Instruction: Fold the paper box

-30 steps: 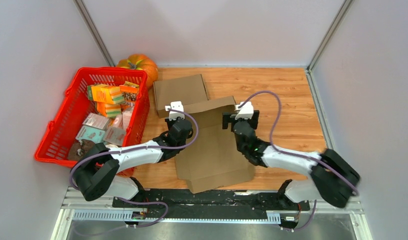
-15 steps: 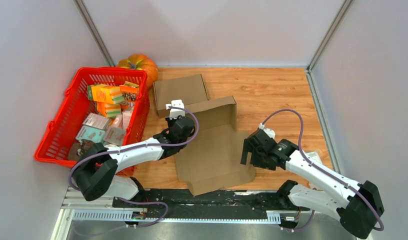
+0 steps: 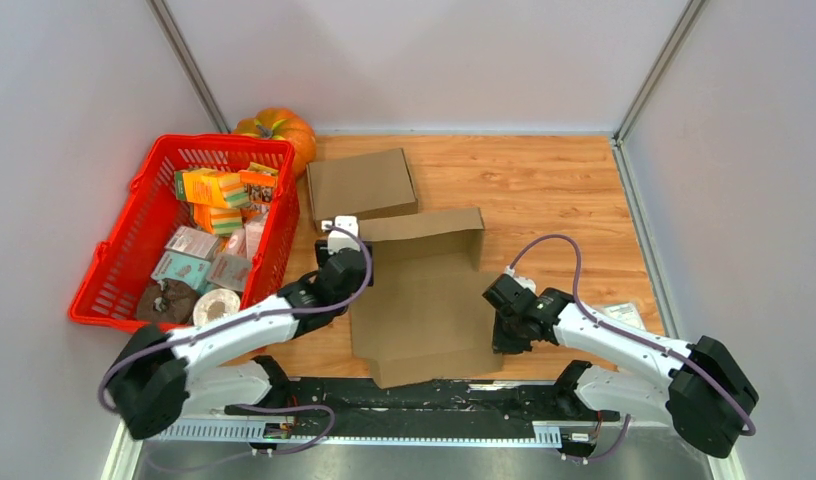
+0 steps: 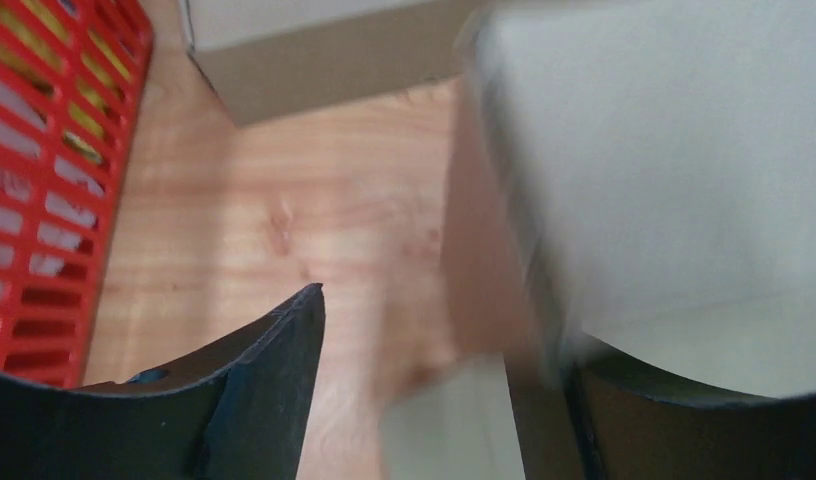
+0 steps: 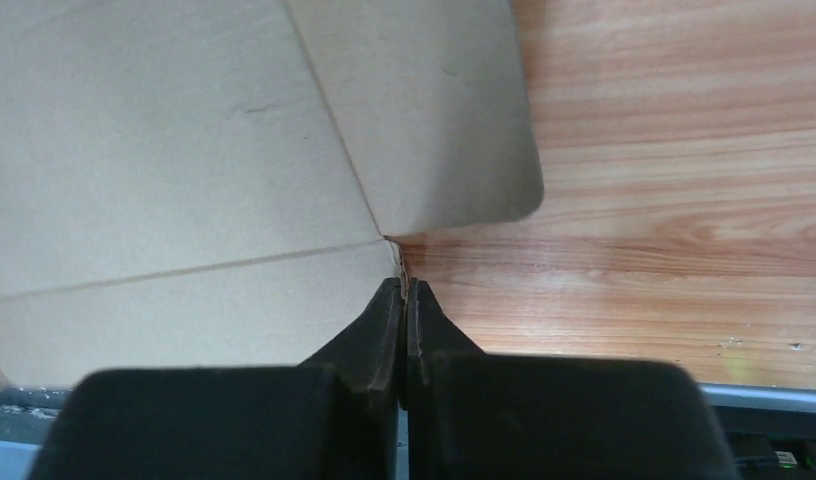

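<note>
Cardboard paper box [image 3: 424,300] lies just right of the red basket [image 3: 92,275]. Left jaws stand wide at its basket-side edge; right jaws, closed, are at its near right corner. Better to raise the walls slowly along the creases.

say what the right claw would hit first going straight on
The cardboard box: the shut right claw aims at the notch beside its rounded flap, apparently almost touching, though depth is unclear.

Illumination is bright, even and diffuse. The overhead view is sharp; shadows on the table [image 3: 554,190] are soft and faint. The left wrist view is heavily blurred, probably by motion, worst across its right half. The right wrist view is sharp on the cardboard [image 5: 184,150] and wood grain; the right gripper [image 5: 406,290] renders near-black.
</note>
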Robot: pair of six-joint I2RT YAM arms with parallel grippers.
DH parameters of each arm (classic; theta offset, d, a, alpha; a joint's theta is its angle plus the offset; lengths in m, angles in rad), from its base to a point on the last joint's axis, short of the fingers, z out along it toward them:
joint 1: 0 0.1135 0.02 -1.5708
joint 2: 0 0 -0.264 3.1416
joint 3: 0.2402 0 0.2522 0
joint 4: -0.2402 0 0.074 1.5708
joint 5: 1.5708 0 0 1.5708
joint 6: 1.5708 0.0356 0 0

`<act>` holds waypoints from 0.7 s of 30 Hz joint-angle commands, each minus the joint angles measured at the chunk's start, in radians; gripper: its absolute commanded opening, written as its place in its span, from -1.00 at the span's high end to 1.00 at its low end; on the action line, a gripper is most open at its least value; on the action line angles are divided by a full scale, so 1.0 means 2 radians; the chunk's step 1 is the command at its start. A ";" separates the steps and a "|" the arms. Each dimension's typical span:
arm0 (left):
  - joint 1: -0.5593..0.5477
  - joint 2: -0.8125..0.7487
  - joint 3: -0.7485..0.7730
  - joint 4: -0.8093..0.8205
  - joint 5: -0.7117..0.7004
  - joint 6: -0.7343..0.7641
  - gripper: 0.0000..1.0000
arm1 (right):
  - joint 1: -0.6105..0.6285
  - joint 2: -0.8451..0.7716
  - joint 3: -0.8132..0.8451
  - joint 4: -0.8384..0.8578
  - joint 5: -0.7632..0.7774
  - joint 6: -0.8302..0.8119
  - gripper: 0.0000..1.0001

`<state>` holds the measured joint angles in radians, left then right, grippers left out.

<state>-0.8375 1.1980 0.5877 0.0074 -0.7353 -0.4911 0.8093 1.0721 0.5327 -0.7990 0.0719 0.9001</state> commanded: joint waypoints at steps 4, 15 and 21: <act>-0.007 -0.316 -0.031 -0.235 0.249 0.015 -0.43 | 0.000 -0.008 0.038 -0.015 -0.010 0.012 1.00; -0.298 -0.126 0.066 -0.190 0.257 0.245 -0.49 | -0.041 -0.013 0.134 -0.084 -0.119 -0.061 1.00; -0.333 0.075 0.198 -0.248 0.201 0.384 -0.51 | -0.084 -0.010 0.164 -0.120 -0.176 -0.098 1.00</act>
<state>-1.4734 1.2194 0.8509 -0.4419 -0.2333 0.0288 0.6788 1.0641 0.8024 -0.9695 -0.1638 0.7830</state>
